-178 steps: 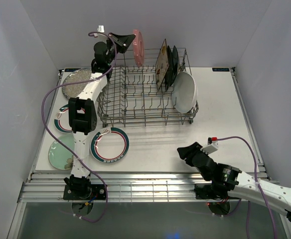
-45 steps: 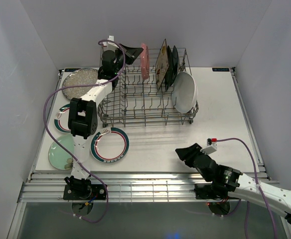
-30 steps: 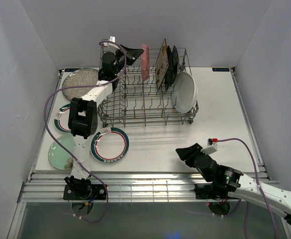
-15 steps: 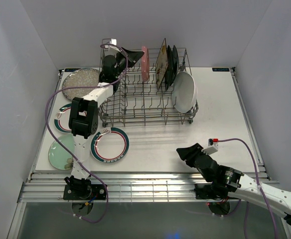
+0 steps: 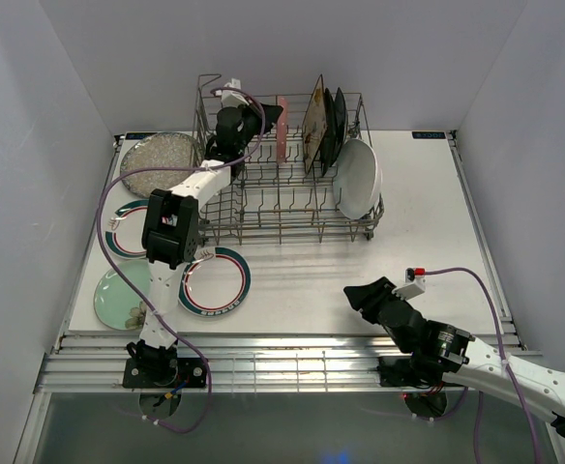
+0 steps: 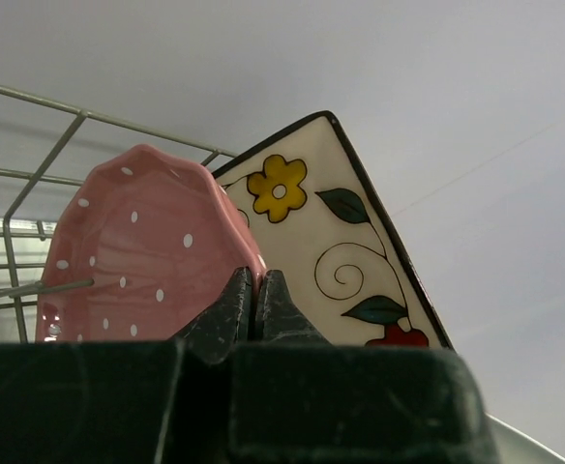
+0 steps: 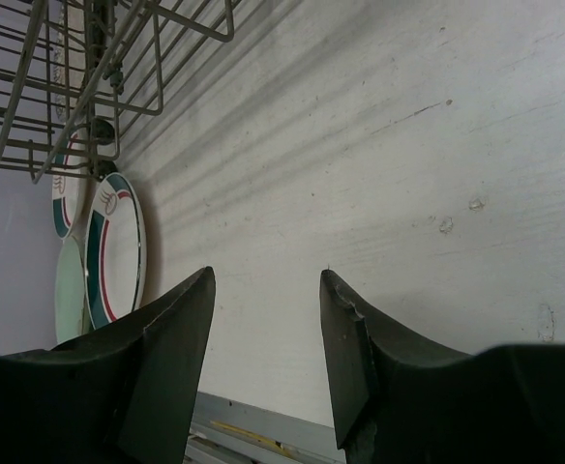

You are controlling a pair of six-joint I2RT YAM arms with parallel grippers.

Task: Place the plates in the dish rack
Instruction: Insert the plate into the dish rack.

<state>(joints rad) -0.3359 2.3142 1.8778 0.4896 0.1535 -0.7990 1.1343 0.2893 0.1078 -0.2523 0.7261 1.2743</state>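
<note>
The pink scalloped plate (image 5: 282, 133) stands on edge inside the grey wire dish rack (image 5: 292, 228), close beside the cream floral square plate (image 5: 313, 124). My left gripper (image 5: 270, 116) is shut on the pink plate's rim. The left wrist view shows the pink plate (image 6: 147, 251) pinched at the left gripper (image 6: 255, 280), with the cream floral plate (image 6: 331, 242) right behind it. Black plates (image 5: 334, 121) and a white oval plate (image 5: 359, 180) also stand in the rack. My right gripper (image 5: 360, 293) hangs open over bare table, nothing between its fingers (image 7: 176, 329).
Left of the rack lie a speckled silver plate (image 5: 151, 160), a teal-rimmed white plate (image 5: 217, 281) (image 5: 119, 234) and a pale green plate (image 5: 118, 296); another teal-rimmed plate lies in front of the rack. The right wrist view shows the rack's corner (image 7: 60, 77) and a teal-rimmed plate (image 7: 111, 253). Grey walls enclose the table.
My left gripper has carried the pink plate rightward and down from above the rack's back left corner into the rack, next to the cream plate. The right arm has barely moved.
</note>
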